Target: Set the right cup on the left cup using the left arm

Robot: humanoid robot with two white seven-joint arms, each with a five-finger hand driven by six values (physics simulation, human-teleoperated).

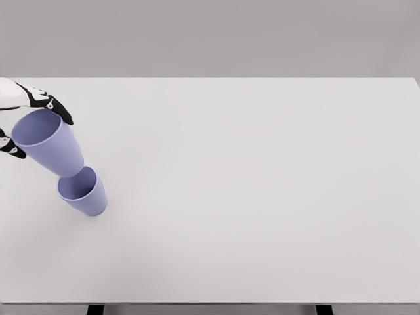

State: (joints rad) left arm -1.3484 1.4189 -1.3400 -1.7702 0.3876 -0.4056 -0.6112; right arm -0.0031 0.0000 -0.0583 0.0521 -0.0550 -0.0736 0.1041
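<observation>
Two lavender cups show at the left of the head view. One cup [83,191] stands on the white table [249,190], mouth up. The other cup [49,142] hangs tilted just above it, its base at the standing cup's rim. My left hand [29,121] comes in from the left edge and is shut on the upper cup's rim, one finger [56,107] over the top and another [12,148] at the near side. The right arm is out of view.
The table's near edge [210,302] runs along the bottom, with two dark legs below it. A grey wall rises behind the far edge.
</observation>
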